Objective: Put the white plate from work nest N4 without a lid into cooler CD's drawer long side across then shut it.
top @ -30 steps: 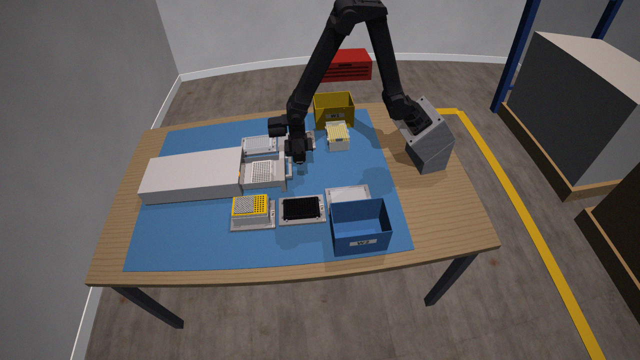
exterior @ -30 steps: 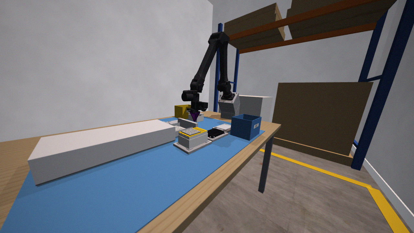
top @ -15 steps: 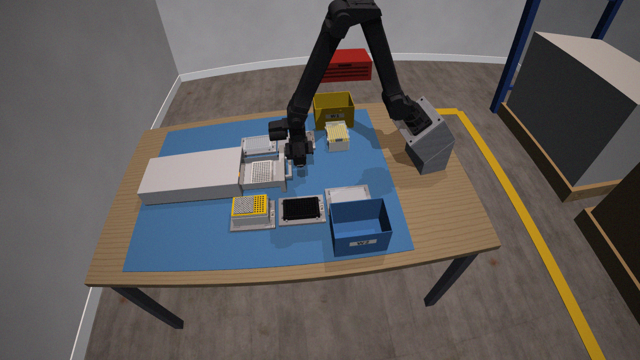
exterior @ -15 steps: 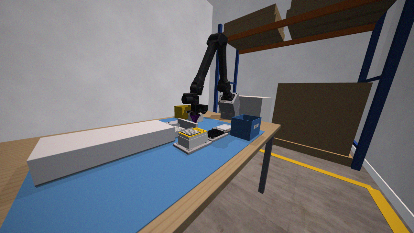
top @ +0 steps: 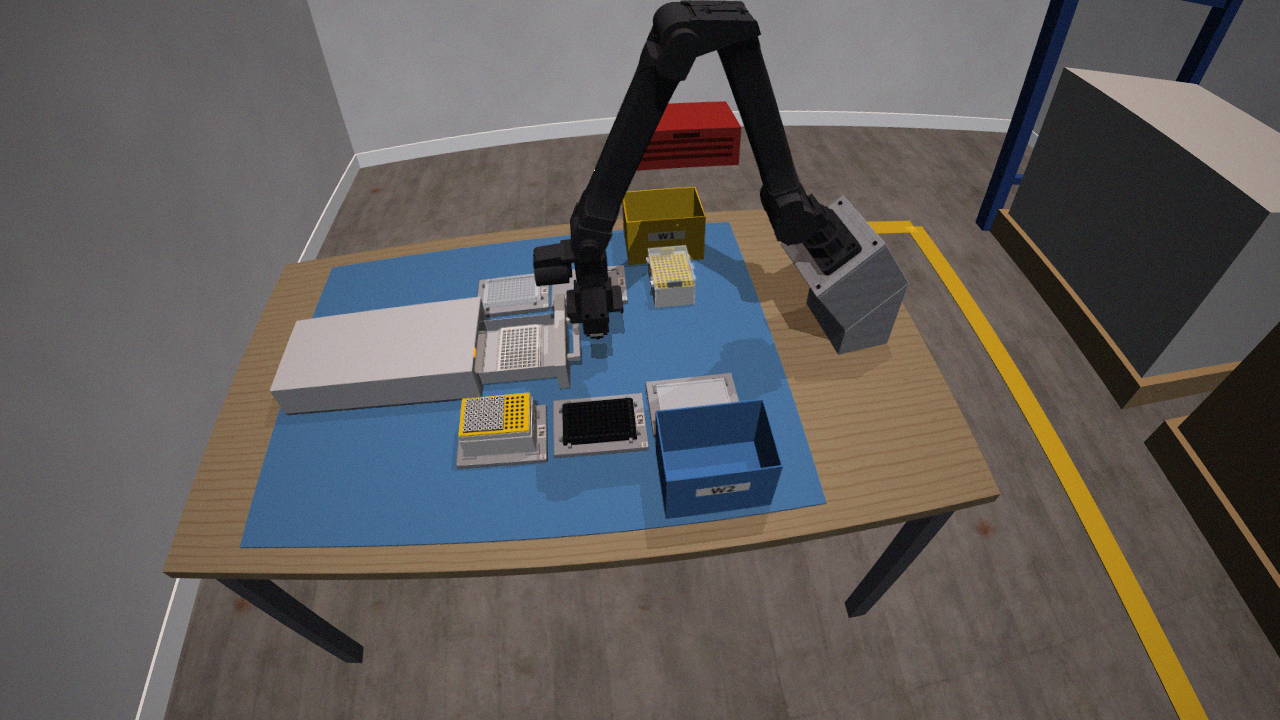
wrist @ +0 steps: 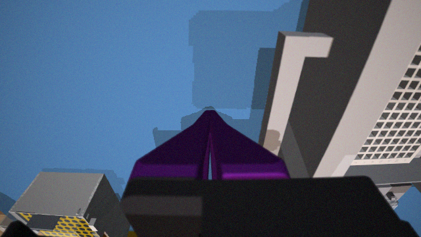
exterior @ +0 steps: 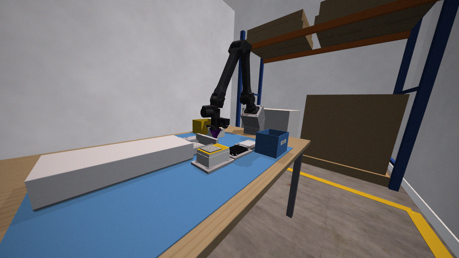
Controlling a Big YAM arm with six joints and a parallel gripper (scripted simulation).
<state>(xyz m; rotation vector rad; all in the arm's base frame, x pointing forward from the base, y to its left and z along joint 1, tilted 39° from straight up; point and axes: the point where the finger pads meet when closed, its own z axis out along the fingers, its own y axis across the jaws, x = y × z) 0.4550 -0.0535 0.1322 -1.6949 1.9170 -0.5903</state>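
The cooler CD [top: 375, 353] lies long and grey on the left of the blue mat. Its drawer [top: 523, 369] stands pulled out toward the arm's base. A white well plate [top: 519, 347] lies flat and right way up inside the drawer; it also shows in the wrist view [wrist: 395, 125]. The drawer's bar handle [top: 570, 344] faces my gripper [top: 595, 333]. The gripper is shut and empty, pointing down just on the base side of the handle [wrist: 289, 82], apart from it. Its purple fingertips [wrist: 209, 113] hang over bare mat.
Another white plate [top: 512, 291] sits behind the drawer. A yellow-topped tip box [top: 494, 416], a black plate [top: 597, 420] and a lidded plate [top: 691, 392] stand in front. The blue bin W2 [top: 718, 456], the yellow bin W1 [top: 663, 222] and a small yellow rack [top: 671, 273] stand nearby.
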